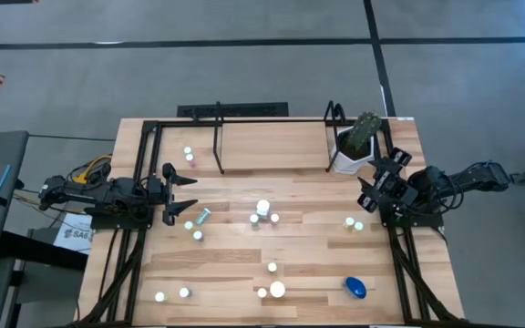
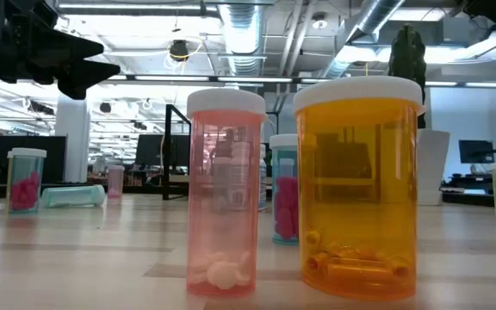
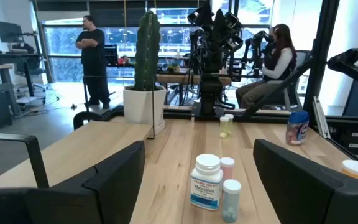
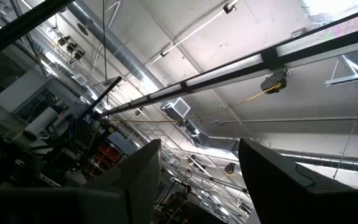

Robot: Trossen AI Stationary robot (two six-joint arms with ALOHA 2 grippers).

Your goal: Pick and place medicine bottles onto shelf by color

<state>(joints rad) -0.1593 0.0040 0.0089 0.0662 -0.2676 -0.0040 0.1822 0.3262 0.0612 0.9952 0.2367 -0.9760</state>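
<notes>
Several small medicine bottles stand scattered on the wooden table: a white one (image 1: 262, 210) at the middle, a teal one (image 1: 202, 217) lying on its side, a pair (image 1: 355, 224) at the right, and a blue-capped one (image 1: 355, 288) upright near the front. Close to the low camera stand a pink bottle (image 2: 225, 198) and an orange bottle (image 2: 358, 185). The black-framed shelf (image 1: 219, 141) runs along the far edge. My left gripper (image 1: 185, 193) is open at the table's left edge, pointing level at the white bottle (image 3: 206, 182). My right gripper (image 1: 372, 187) is open at the right edge, tipped upward.
A white pot with a cactus (image 1: 354, 150) stands at the shelf's right end. Two small bottles stand inside the shelf frame at the left. Beyond the table a person stands (image 3: 95, 59) and another sits (image 3: 278, 62).
</notes>
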